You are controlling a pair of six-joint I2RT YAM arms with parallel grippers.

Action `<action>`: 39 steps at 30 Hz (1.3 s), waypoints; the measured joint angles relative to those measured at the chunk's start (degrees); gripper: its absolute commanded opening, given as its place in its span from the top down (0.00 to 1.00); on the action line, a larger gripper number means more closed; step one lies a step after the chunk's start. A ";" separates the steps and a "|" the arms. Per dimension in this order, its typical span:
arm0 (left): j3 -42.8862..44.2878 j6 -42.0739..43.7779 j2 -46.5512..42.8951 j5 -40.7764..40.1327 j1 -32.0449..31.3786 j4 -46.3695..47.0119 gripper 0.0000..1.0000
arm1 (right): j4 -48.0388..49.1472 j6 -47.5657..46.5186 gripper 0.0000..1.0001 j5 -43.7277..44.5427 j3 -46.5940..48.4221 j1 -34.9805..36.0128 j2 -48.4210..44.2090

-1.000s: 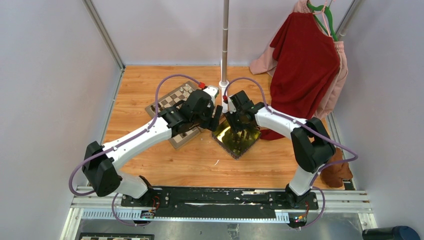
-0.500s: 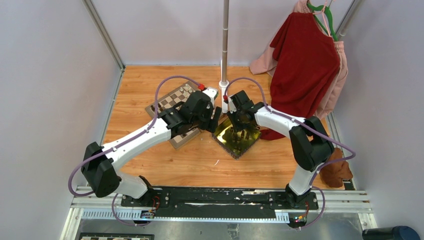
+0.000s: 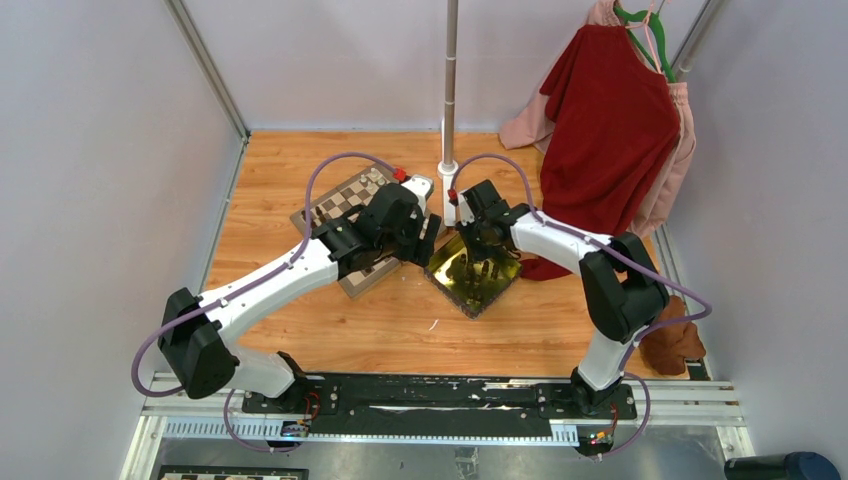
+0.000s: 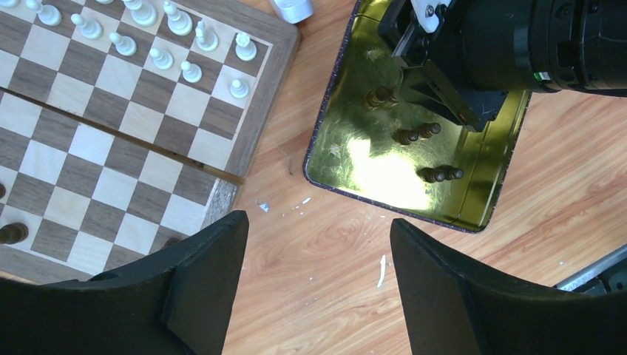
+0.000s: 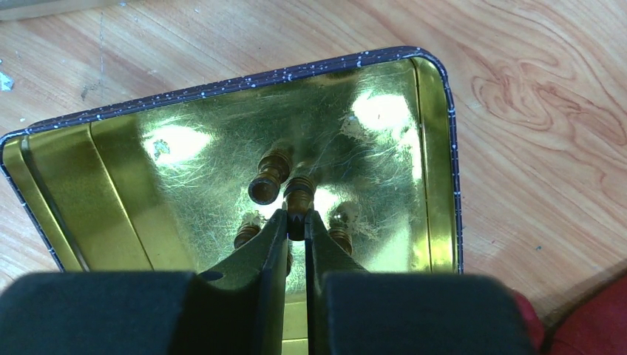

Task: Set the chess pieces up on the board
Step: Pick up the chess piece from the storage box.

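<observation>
Right hand (image 3: 480, 252), seen from above, reaches down into the shiny yellow tray (image 3: 470, 292), which sits cornerwise near the middle of the bench (image 3: 300, 160); from this height I cannot tell how its fingers stand. Just beside it the left hand (image 3: 425, 238) hangs over the gap between the tray and the board (image 3: 345, 203), which lies to the tray's left and is partly covered by the left arm. A red garment (image 3: 610, 120) hangs over the bench's far right corner, and a pole (image 3: 450, 90) stands at the far edge. From the left wrist, the left hand's fingers (image 4: 200, 296) stand wide apart with only bare bench between them, holding nothing. One corner of the board shows cream-white pieces (image 4: 185, 44) standing in two rows along one edge, and two dark pieces show at the picture's left edge. Three small clusters of dark brown pieces (image 4: 414, 134) are in the tray, with the right hand's black body over them. From the right wrist, the right hand's fingertips (image 5: 273, 244) are pinched together on one dark brown piece (image 5: 299, 194) near the tray's middle, a second piece (image 5: 268, 181) touching it on the left and two more half hidden beside the fingers
</observation>
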 measured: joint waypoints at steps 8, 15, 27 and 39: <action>0.00 0.00 -0.07 -0.02 0.00 -0.11 0.24 | 0.15 1.25 1.00 -1.81 -0.22 -1.46 -0.24; 0.00 -0.02 -0.22 -0.24 0.00 -0.39 0.24 | 0.33 2.54 1.00 -4.42 -0.26 -3.63 -0.48; 0.00 -0.68 -1.40 -3.78 0.00 -2.14 0.24 | 0.24 3.54 1.00 -6.36 -0.24 -4.33 -5.57; -0.81 -9.22 -25.99 -21.27 -0.02 -8.85 0.23 | -3.87 3.74 1.00 -4.59 8.66 1.38 -10.60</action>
